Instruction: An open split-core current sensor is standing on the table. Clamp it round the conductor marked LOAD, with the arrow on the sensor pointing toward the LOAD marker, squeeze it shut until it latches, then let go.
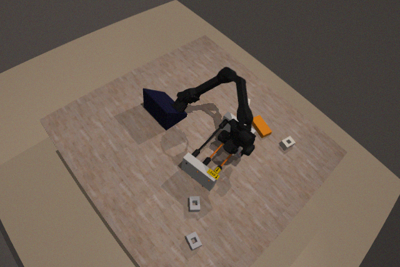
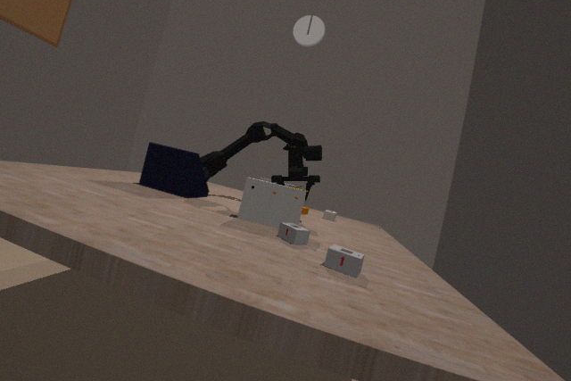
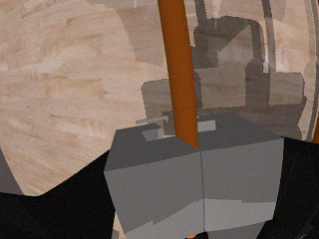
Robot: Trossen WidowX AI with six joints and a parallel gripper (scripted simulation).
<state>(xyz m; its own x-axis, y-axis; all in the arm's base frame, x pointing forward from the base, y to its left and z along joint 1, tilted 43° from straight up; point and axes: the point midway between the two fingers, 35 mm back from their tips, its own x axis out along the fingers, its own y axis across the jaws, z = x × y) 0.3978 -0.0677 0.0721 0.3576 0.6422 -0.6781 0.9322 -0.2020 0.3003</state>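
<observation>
The grey split-core sensor (image 3: 150, 184) sits between my fingers, its two halves meeting at a thin seam in the wrist view. The orange conductor (image 3: 180, 75) (image 1: 225, 159) runs into its window; it appears to be the outer one, at the yellow LOAD marker (image 1: 213, 173). A small pale strip (image 3: 152, 120) sticks out beside the window. My gripper (image 3: 178, 145) (image 1: 238, 151) is shut on the sensor, with a black finger on each side, above the table behind the front end plate (image 1: 197, 171) (image 2: 269, 203). The arrow on the held sensor is not visible, and whether its latch has caught cannot be told.
A second orange conductor (image 1: 214, 152) and a black one (image 1: 208, 141) run alongside. Grey-white sensor blocks (image 1: 194, 209) (image 2: 344, 263) stand in front, another (image 1: 285, 146) at right. An orange block (image 1: 261, 125) lies behind the gripper. A dark blue wedge (image 1: 155, 107) (image 2: 172, 171) stands by the arm's base.
</observation>
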